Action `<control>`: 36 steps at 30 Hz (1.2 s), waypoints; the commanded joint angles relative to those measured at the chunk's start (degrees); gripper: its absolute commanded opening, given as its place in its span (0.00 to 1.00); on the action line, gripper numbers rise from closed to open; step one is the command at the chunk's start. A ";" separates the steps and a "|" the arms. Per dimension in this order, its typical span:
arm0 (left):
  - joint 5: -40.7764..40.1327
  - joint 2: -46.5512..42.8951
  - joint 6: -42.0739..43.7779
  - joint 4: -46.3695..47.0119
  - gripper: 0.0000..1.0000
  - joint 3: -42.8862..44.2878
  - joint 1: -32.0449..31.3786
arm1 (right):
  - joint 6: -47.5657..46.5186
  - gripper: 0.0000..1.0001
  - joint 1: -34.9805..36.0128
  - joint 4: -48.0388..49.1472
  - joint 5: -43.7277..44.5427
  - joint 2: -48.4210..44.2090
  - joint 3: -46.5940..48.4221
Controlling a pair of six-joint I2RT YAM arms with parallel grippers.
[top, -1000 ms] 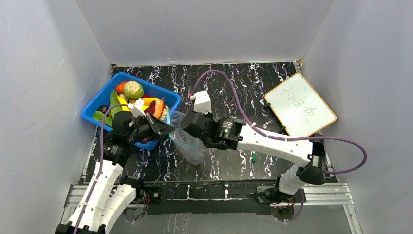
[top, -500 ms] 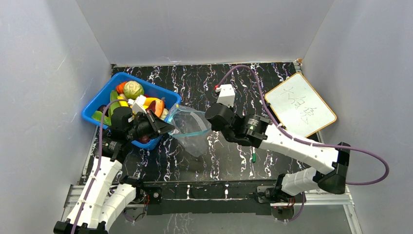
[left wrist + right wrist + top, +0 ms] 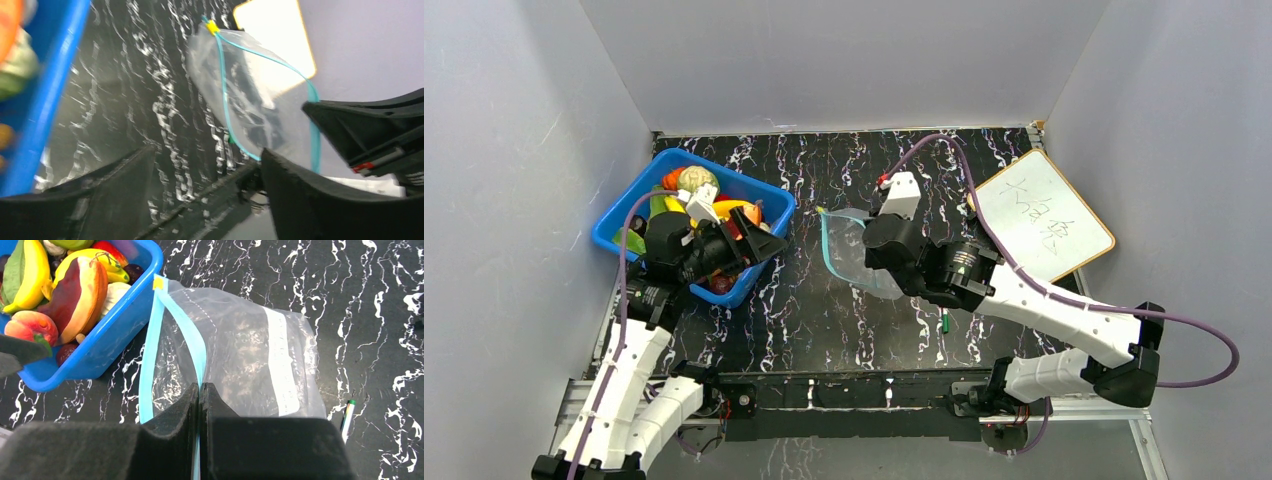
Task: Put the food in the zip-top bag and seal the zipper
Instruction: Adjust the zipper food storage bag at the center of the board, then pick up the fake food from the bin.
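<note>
The right claw (image 3: 200, 390) is pinched shut on the zipper (image 3: 195, 347). One teal lip of the zip-top bag (image 3: 240, 355) is gripped between its fingers, while the other lip is bowed away, so the mouth is parted. A small yellow tab (image 3: 158, 283) is fixed at the far end of the strip. The bag is held near the right side of the blue bin (image 3: 120, 330), apart from it in the top view.

The left claw (image 3: 200, 167) is spread wide with nothing between its fingers, and is poised over the near right corner of the bin. The food (image 3: 75, 290) is heaped inside the bin: bananas, a peach, red and green pieces.

A green pen (image 3: 347, 412) is laid on the black marbled surface (image 3: 380, 315) beside the bag, and a whiteboard (image 3: 1039, 215) is set further right.
</note>
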 commanded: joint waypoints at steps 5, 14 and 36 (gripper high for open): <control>-20.80 0.71 16.54 -4.63 0.98 6.75 -0.13 | -0.40 0.00 0.00 1.92 2.03 -4.41 -0.39; -38.96 12.87 27.41 -7.35 0.98 14.89 -0.14 | -0.27 0.00 0.00 5.95 -1.11 -5.77 -4.25; -39.52 28.75 47.80 9.03 0.74 11.06 -3.11 | -1.71 0.00 0.00 9.19 -2.76 -6.04 -6.03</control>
